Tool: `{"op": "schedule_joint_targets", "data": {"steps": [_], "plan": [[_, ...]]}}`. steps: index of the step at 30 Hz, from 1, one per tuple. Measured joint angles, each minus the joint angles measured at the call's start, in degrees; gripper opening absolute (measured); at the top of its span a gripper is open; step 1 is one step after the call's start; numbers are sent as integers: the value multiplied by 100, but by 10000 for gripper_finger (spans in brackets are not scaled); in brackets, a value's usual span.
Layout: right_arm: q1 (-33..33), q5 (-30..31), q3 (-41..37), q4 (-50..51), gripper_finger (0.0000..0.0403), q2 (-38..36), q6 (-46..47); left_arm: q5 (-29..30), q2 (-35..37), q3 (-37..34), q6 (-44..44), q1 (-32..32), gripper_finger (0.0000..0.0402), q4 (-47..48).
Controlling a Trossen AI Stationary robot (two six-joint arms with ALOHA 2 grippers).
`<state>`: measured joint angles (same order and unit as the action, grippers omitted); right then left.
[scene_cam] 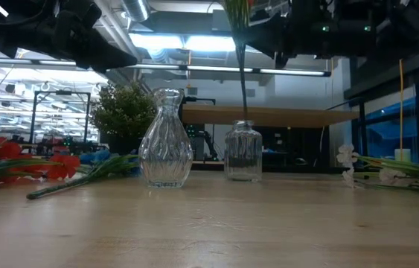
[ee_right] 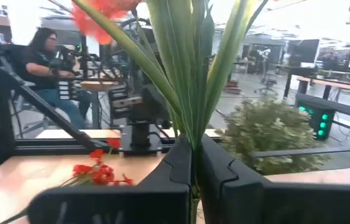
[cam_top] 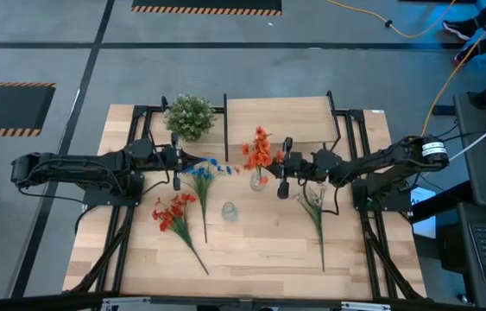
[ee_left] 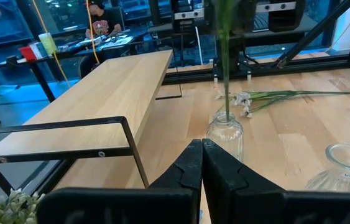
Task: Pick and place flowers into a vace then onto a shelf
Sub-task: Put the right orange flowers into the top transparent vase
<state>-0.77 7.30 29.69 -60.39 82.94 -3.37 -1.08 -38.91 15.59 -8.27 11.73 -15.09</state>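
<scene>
While upright in jar (cam_top: 258, 181), red-orange spray (cam_top: 259, 149) — long green stem

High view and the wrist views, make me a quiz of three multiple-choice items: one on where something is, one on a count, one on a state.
1. Where does the red-orange flower held by the right gripper have its stem?
A. In the small vase
B. Flat on the shelf
C. In the potted plant

2. How many flowers lie flat on the tabletop?
A. One
B. Three
C. Five

3. How are the left gripper's fingers?
A. Shut, holding nothing
B. Shut on a vase
C. Wide open

Key: 1 A, the stem runs down into the vase; 2 B, red-orange, blue and white sprays; 3 A, the fingers meet with nothing between.
</scene>
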Motion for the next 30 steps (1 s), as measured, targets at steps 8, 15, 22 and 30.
{"op": "schedule_joint_targets", "data": {"steps": [8, 15, 22, 30], "plan": [[35, 318, -2, -614, 6, 567, -10, 2, 1, 0, 0, 2, 4, -11], [51, 386, -4, -768, 6, 885, 170, 0, 1, 0, 0, 2, 4, -11], [302, 766, -4, -758, 6, 973, 158, 0, -1, 0, 0, 1, 4, -11], [637, 1487, -223, -1117, 6, 1154, 166, 2, 1, 0, 0, 2, 4, -13]]}}
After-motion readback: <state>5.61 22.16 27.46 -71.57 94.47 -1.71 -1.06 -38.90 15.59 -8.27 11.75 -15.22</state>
